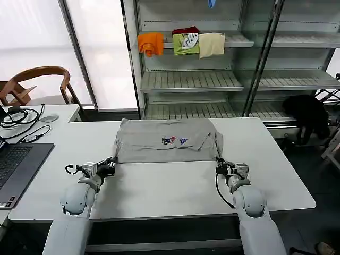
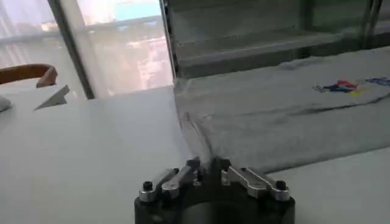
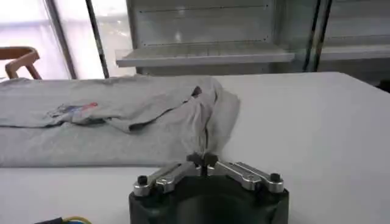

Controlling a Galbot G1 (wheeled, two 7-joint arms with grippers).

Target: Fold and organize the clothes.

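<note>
Shirt (image 1: 166,141): laid flat across the far half of the table (image 1: 159,188) | Left gripper (image 1: 112,162): closed, near-left corner pinched | Right gripper (image 1: 219,162): closed, near-right corner pinched

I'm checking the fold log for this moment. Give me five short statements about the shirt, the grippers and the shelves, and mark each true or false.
1. The grey shirt lies on the white table. True.
2. The left gripper is shut on the shirt's near corner. True.
3. The right gripper hovers open above the laptop. False: it pinches the shirt's other near corner.
4. The shirt's printed logo faces up. True.
5. The orange garment lies on the table. False: it sits on a shelf.
</note>
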